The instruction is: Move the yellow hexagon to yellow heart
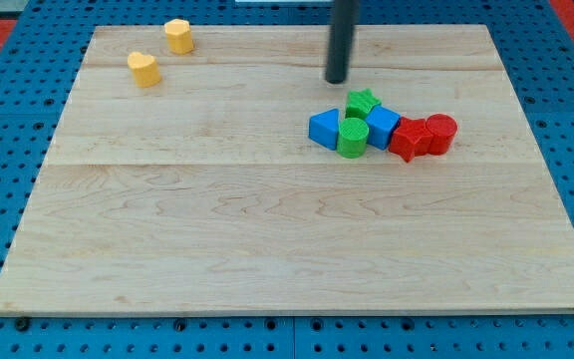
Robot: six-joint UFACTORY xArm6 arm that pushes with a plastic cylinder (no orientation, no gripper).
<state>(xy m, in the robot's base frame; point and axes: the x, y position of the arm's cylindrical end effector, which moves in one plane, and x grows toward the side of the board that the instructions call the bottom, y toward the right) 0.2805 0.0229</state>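
My tip (338, 80) rests on the wooden board (267, 249); it is a bare rod, holding nothing and touching no block. At five o'clock, just beside it, we see a green star (363, 101), then a tight cluster: a blue block (323, 129), perhaps a triangle, a green cylinder (353, 137), a blue cube (382, 127), a red star (409, 138), a red cylinder (440, 133). Well apart at nine to ten o'clock sit the yellow hexagon (178, 36) and, near it at its seven o'clock, the yellow heart (143, 69).

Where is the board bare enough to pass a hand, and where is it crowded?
Bare: the whole stretch below the cluster, and the gap between the yellow heart and my tip. Crowded: green star, blue blocks, green cylinder, red blocks.
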